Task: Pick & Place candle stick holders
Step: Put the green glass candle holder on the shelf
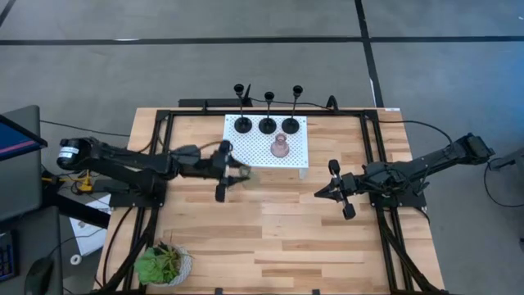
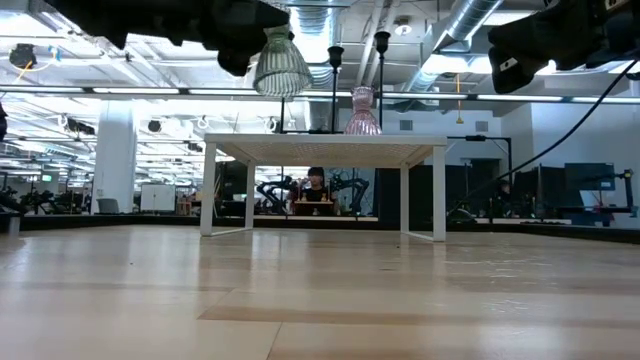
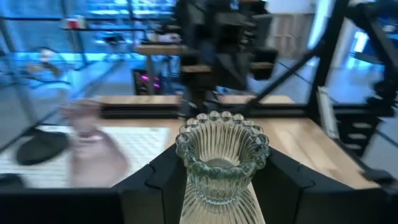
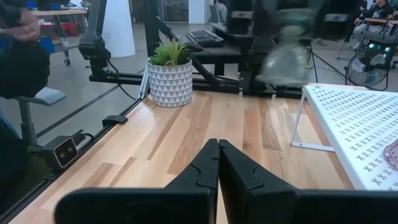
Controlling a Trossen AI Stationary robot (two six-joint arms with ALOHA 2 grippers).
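My left gripper (image 1: 241,174) is shut on the olive-green ribbed glass holder (image 3: 222,155), just off the near left corner of the white perforated stand (image 1: 246,152). The low view shows the holder (image 2: 282,62) above table level. Three slim black holders (image 1: 268,124) stand on their disc bases along the stand's far edge. The pink squat holder (image 1: 280,147) stands on the stand, nearer its front edge. My right gripper (image 1: 319,194) is shut and empty over the table to the right of the stand, and it also shows in the right wrist view (image 4: 219,146). My left gripper pinches the olive-green holder between its two fingers (image 3: 163,180), at the narrow neck (image 3: 217,190) under the beaded top cup. The fingers come level from the table's left. The holder is upright, cup up, its wide body (image 2: 282,72) hanging below the fingers, lifted clear of the table.
A leafy potted plant (image 1: 164,264) stands at the near left corner of the table. Black frame rails (image 1: 372,139) run along the table's sides and far edge. Bare wood (image 1: 270,229) lies between the stand and the near edge.
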